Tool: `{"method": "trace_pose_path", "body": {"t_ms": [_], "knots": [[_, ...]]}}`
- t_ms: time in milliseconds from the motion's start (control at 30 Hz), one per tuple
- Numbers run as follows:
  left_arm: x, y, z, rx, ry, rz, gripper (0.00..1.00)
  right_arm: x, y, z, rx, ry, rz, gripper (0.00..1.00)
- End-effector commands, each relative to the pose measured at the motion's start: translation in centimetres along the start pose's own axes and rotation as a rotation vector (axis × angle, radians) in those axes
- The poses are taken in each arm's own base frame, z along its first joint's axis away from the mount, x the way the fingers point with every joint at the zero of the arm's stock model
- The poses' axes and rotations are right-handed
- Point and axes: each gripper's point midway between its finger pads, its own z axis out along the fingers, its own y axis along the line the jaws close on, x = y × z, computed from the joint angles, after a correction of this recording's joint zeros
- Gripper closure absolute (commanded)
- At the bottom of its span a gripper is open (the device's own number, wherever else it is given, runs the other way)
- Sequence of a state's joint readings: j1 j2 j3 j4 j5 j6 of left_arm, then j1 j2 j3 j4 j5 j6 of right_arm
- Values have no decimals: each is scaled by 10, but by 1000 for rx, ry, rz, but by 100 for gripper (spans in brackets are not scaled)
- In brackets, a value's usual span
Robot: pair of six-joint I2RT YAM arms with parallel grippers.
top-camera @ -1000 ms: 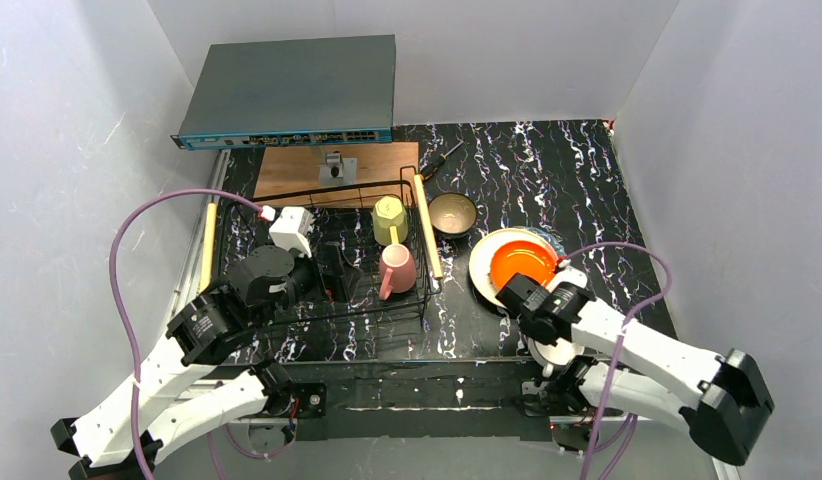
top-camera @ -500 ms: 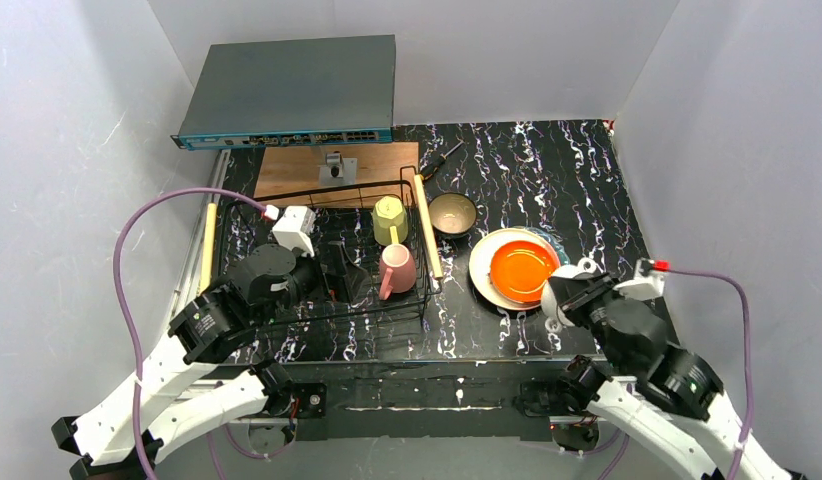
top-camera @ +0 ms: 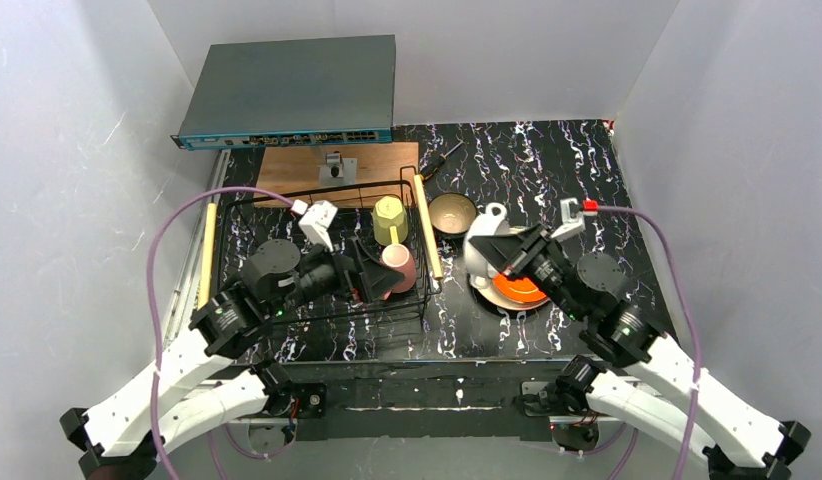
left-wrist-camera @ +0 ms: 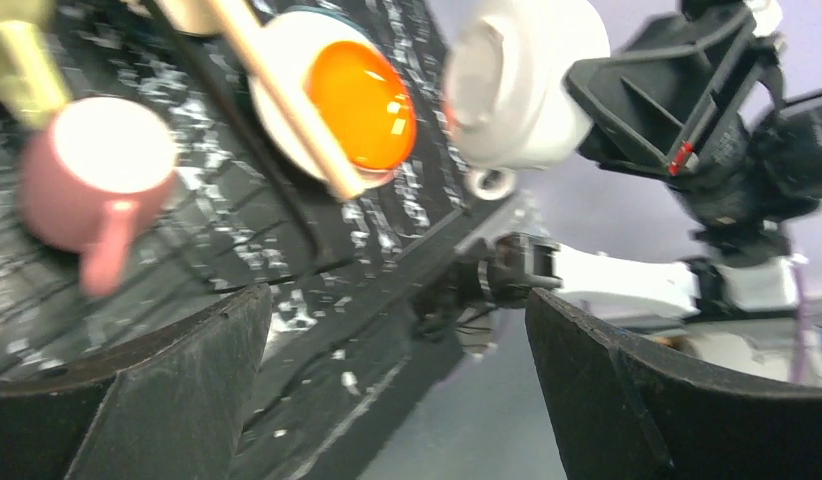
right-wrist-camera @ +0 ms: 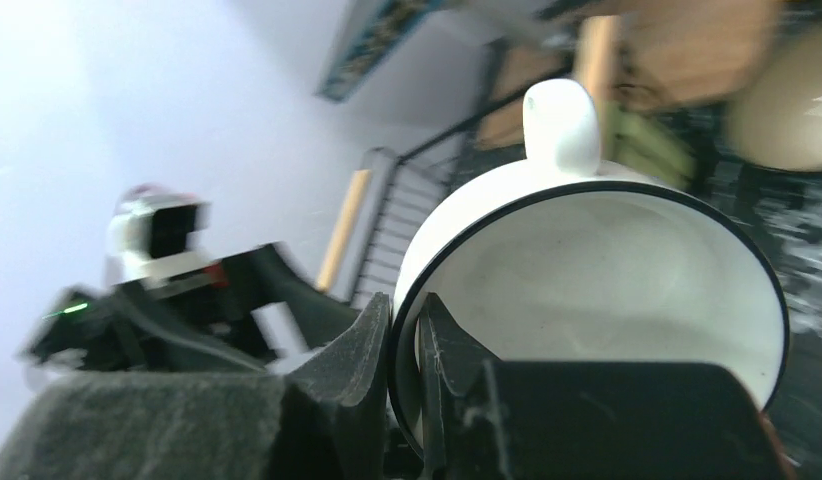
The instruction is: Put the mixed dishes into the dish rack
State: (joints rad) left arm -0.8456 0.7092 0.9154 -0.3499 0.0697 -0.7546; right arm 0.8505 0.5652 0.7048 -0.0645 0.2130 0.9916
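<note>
My right gripper is shut on the rim of the white cup and holds it tilted in the air over the plates, just right of the dish rack. In the right wrist view one finger is inside the cup and one outside. The orange plate lies on the cream plate. The pink mug and yellow-green mug stand in the rack. My left gripper is open and empty above the rack beside the pink mug. The bowl sits right of the rack. The teal plate is hidden.
The rack's right wooden handle lies between the mugs and the held cup. A flat wooden board and a grey network switch lie behind the rack. White walls close in on three sides.
My right gripper has carried the white cup from the front right up and left over the plates, towards the rack. My left gripper has moved right, closer to the pink mug.
</note>
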Motion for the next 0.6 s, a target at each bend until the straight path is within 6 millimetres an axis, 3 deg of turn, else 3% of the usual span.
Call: {"method": "trace_pose_path", "body": {"t_ms": [0, 100, 200, 500, 567], "knots": [[-6, -63, 11, 338, 26, -99, 2, -47, 148, -23, -630, -101, 104, 99], [-16, -91, 8, 508, -6, -125, 2, -54, 167, -13, -675, -99, 147, 99], [-22, -102, 7, 566, -18, -145, 2, -54, 184, -7, -749, -59, 216, 99], [-40, -89, 4, 522, -172, -130, 2, -47, 212, -11, -953, -4, 375, 99], [-41, -84, 3, 499, -189, -117, 9, -44, 212, -9, -952, -1, 397, 99]]}}
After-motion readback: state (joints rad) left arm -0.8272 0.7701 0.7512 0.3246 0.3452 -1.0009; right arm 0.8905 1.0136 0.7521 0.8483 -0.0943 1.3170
